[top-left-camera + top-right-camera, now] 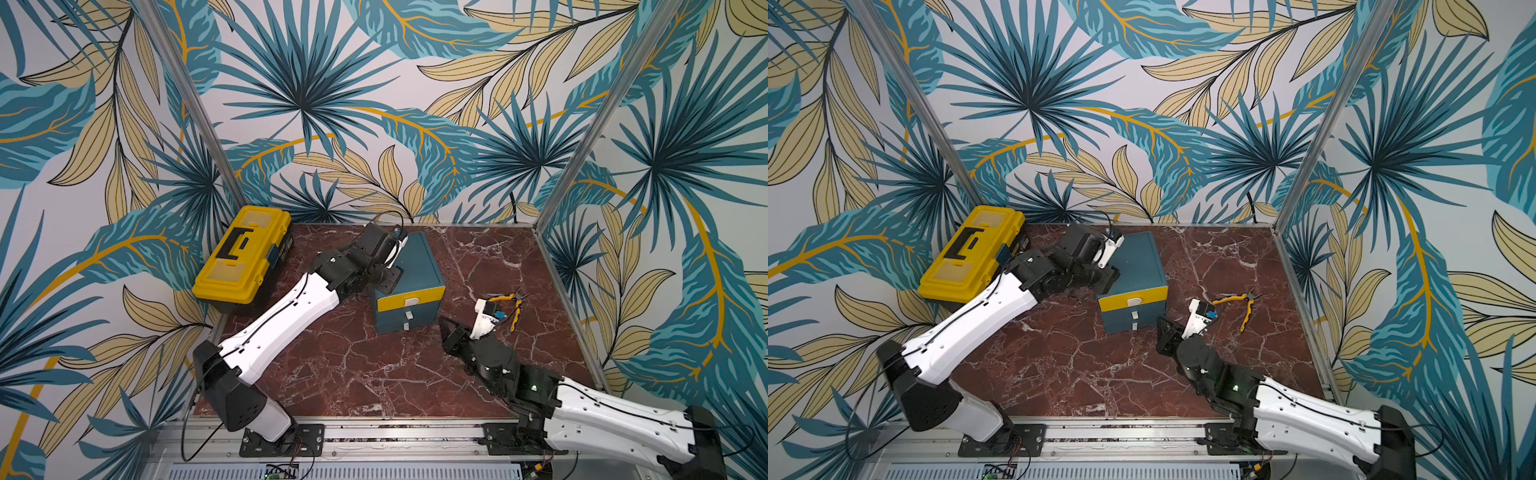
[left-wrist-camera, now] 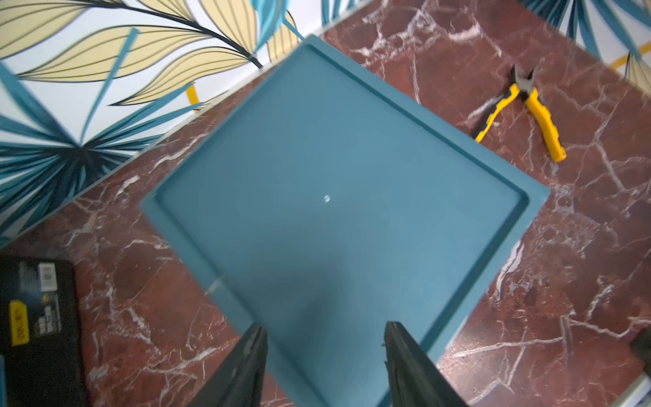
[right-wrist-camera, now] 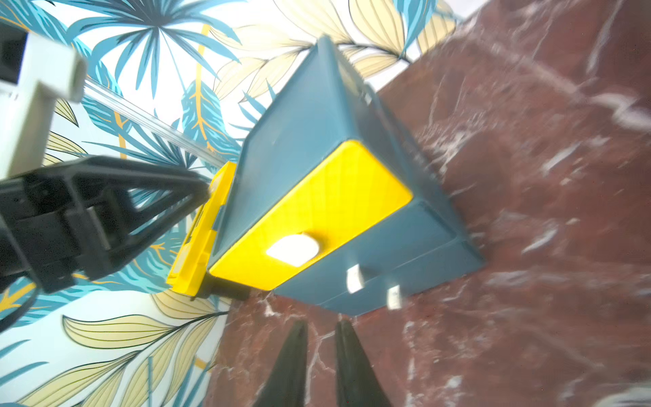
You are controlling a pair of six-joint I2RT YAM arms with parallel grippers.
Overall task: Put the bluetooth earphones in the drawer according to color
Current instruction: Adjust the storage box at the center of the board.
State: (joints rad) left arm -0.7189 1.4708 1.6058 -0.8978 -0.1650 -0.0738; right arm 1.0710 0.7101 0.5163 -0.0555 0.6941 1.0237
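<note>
Drawer cabinet sits mid-frame in both top views, on the tabletop, toward its back half, with the drawer fronts facing the lower frame edge. Toolbox is left of it at the table's back-left corner, apart from the cabinet. Pliers lie flat on the table right of the cabinet, well apart from it. Left gripper hangs over the cabinet's top at its left side. Right gripper is raised, just right of the cabinet's front, between cabinet and pliers.
</note>
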